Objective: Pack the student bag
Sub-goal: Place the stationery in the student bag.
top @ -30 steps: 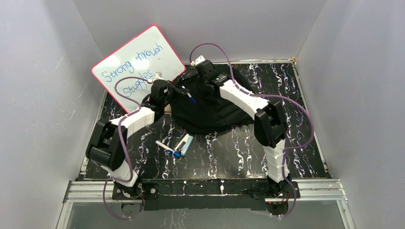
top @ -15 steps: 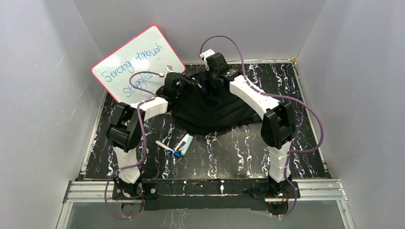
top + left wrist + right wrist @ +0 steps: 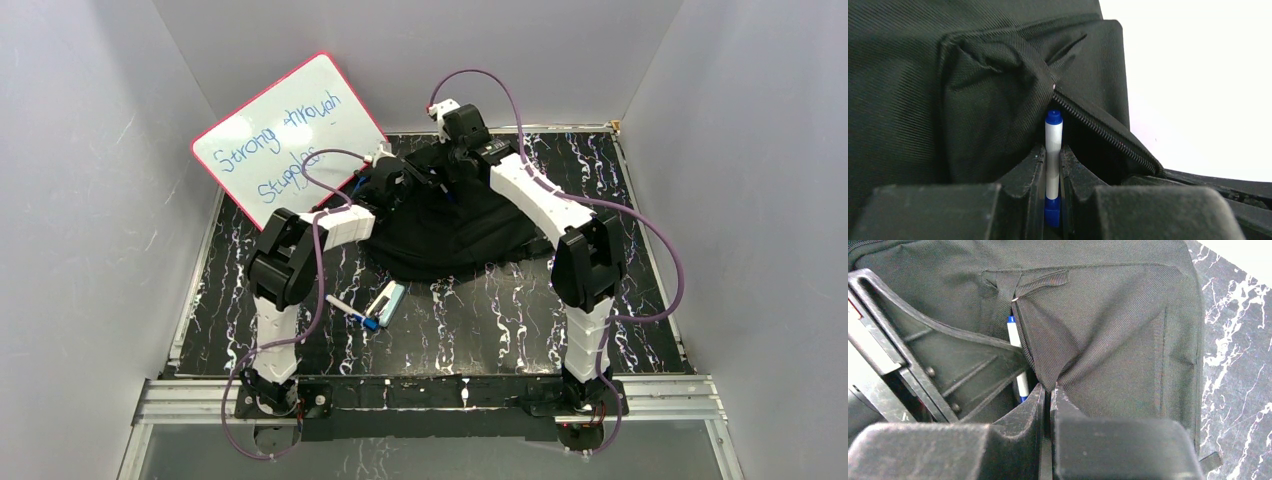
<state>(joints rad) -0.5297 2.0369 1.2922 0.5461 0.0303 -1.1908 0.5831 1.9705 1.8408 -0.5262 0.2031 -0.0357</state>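
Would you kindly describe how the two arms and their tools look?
The left arm and right arm both have white link covers between bulky black joint housings. Their black bases are bolted to a silver rail. A purple cable loops along each arm. The left tool and right tool each have two matte black, wedge-shaped fingers.

Right gripper [image 3: 1049, 389] pinches student bag [image 3: 1108, 330]; marker [image 3: 1012, 334] seemingly inside.

whiteboard [image 3: 290, 130] | blue handwriting | "Strong through" | second line partly hidden
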